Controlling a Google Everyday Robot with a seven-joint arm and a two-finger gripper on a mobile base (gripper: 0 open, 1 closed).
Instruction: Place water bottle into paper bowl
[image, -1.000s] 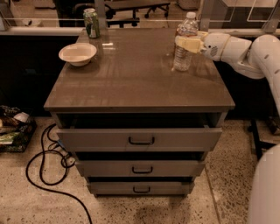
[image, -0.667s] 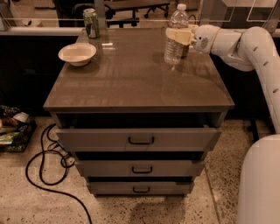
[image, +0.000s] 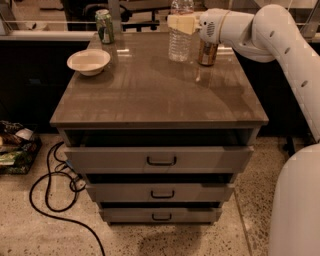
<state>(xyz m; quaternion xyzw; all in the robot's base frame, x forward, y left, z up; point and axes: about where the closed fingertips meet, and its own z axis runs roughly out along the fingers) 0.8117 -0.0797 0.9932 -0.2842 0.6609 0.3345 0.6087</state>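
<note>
The hand (image: 181, 23), clamped on the upper part of the upright water bottle (image: 179, 46), holds it well right of the paper bowl (image: 89, 61) on the desk (image: 150, 95), an orange-brown can (image: 207, 54) farther right, a green can (image: 104, 26) just behind the bowl.

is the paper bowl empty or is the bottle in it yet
Empty: the paper bowl shows only its bare inside. The water bottle is upright across the table, held by the gripper.
</note>
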